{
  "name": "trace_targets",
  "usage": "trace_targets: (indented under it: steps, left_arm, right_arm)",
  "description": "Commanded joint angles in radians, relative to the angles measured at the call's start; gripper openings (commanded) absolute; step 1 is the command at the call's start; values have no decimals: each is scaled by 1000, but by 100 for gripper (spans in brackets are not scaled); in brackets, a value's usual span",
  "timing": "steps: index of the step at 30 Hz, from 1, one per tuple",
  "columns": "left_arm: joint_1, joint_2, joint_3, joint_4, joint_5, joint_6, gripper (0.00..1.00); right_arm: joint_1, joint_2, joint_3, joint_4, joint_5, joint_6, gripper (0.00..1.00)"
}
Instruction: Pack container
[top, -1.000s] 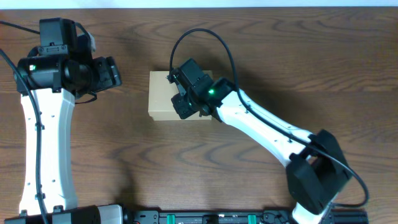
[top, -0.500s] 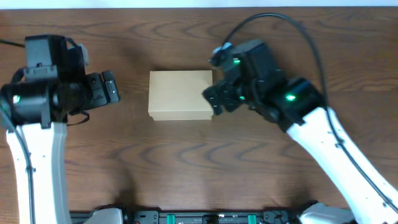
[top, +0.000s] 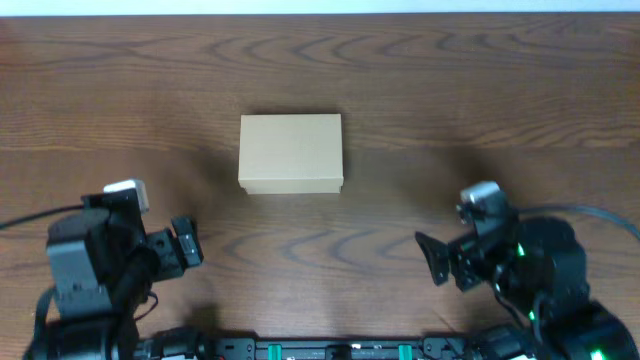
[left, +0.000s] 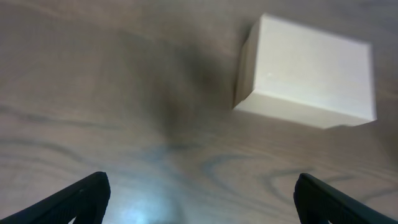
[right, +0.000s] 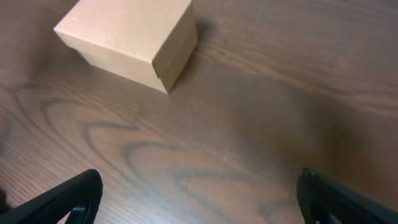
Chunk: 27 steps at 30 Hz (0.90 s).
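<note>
The container (top: 291, 152) is a plain tan cardboard box with its lid down, resting on the wooden table a little left of centre. It also shows in the left wrist view as the container (left: 308, 71) at the upper right, and in the right wrist view as the container (right: 127, 40) at the upper left. My left gripper (top: 186, 245) is at the near left, well apart from the box, open with only bare wood between its fingertips. My right gripper (top: 432, 258) is at the near right, also open and holding nothing.
The brown wood-grain table (top: 450, 110) surrounds the box on all sides. A black rail (top: 330, 350) with green marks runs along the near edge between the two arm bases.
The right arm let go of the box top and pulled back to the near right, jaws wide. The left arm retreated from the far left to the near left. The box stayed put.
</note>
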Motion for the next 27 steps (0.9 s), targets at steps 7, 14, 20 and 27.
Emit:
trace_targets:
  steps: [7,14,20,27]
  left_arm:
    - [2,-69,-24,69,42,10,95]
    - [2,-69,-24,11,36,11,95]
    - [2,-105,-25,-6,-51,34,95]
    - [-1,-302,-232,222,-51,191,95]
  right_arm:
    - [-10,-107,-46,-8,47,39,99]
    - [-10,-107,-46,-8,47,39,99]
    - [-10,-107,-46,-8,47,39,99]
    - [-10,-107,-46,-8,47,39,99]
